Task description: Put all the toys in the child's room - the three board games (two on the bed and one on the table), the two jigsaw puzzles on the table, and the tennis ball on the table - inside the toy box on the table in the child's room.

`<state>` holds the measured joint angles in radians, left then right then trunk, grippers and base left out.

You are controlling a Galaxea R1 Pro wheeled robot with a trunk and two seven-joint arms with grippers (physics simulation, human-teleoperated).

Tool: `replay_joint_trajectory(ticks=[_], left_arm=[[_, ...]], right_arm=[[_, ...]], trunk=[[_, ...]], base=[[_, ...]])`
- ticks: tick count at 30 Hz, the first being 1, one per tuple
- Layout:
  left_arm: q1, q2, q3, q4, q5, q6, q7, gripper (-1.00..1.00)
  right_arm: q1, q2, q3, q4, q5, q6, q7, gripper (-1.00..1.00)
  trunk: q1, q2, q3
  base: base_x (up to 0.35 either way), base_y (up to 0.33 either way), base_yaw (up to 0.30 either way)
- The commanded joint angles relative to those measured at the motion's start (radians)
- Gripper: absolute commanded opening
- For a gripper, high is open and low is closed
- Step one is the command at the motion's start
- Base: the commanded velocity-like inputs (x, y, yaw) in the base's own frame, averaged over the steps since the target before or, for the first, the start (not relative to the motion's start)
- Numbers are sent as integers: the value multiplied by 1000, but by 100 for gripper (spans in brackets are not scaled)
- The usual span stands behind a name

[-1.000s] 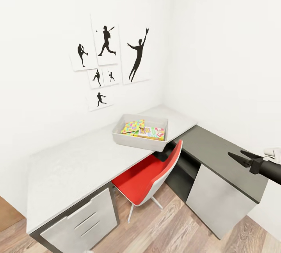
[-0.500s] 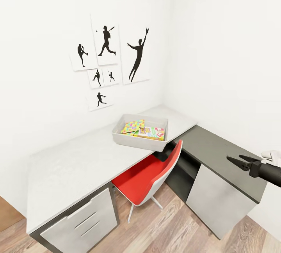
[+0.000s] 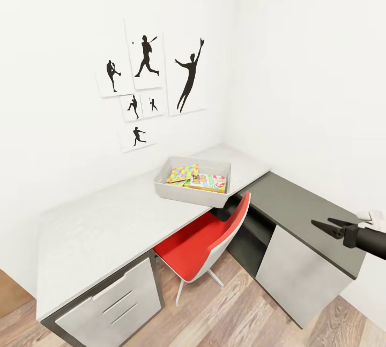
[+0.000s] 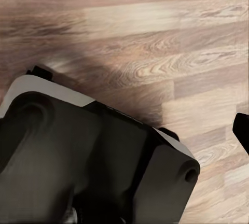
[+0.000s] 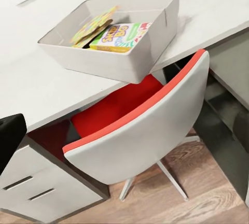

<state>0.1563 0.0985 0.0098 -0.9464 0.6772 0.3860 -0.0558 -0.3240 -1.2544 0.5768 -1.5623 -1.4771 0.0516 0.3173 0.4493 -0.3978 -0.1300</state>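
The light grey toy box [image 3: 185,195] stands on the pale table [image 3: 102,224] near the corner, its front edge over the table's rim. Inside it lie a jigsaw puzzle box [image 3: 181,173] and, beside it, the white-green-red Skip-Bo board game [image 3: 209,181]. The right wrist view shows the toy box [image 5: 104,63] with the puzzle box [image 5: 93,24] leaning partly on the Skip-Bo box [image 5: 122,36]. My right gripper [image 3: 324,224] hovers open and empty over the dark cabinet section [image 3: 300,202], well to the right of the toy box. The tennis ball and the bed are out of view.
A red-and-grey chair [image 3: 203,240] is pushed under the table below the toy box. Baseball-player silhouette pictures [image 3: 147,84] hang on the white wall. A drawer unit [image 3: 115,304] stands at the table's near left. The left wrist view shows wood-plank floor [image 4: 155,42] and the robot's dark base [image 4: 78,156].
My right gripper has sunk slightly over the dark cabinet section. Everything else is unchanged.
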Motion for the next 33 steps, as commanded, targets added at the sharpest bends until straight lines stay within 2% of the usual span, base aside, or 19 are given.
replay_joint_trajectory(ticks=[1, 19, 21, 22, 24, 25, 27, 33], left_arm=[[0, 0, 1, -1, 7, 5, 0, 100], [-51, 9, 52, 226, -13, -75, 34, 100], [-72, 9, 57, 290, -14, -102, 35, 100], [-72, 9, 57, 290, -14, -102, 35, 100], [-97, 9, 59, 362, -15, -130, 36, 100], [-97, 9, 59, 362, -15, -130, 36, 100], [-124, 8, 61, 436, -15, -156, 36, 100], [-159, 8, 62, 527, -16, -186, 37, 100]], right_arm=[[-4, -1, 4, 1, -11, 5, 4, 100], [-4, 3, 6, 5, -10, 14, 39, 100], [-4, 6, 6, 9, -10, 14, 40, 100], [-4, 6, 6, 9, -10, 14, 40, 100], [-4, 9, 6, 15, -10, 14, 41, 100], [-4, 9, 6, 15, -10, 14, 41, 100], [-4, 9, 6, 19, -10, 14, 41, 100], [-4, 9, 6, 29, -11, 15, 41, 100]], trunk=[[1, -2, -2], [1, -2, -2], [1, -2, -2], [1, -2, -2], [1, -2, -2], [1, -2, -2], [1, -2, -2], [1, -2, -2]], base=[[0, 0, 0], [0, 0, 0], [0, 0, 0], [0, 0, 0], [0, 0, 0], [0, 0, 0], [0, 0, 0], [0, 0, 0]])
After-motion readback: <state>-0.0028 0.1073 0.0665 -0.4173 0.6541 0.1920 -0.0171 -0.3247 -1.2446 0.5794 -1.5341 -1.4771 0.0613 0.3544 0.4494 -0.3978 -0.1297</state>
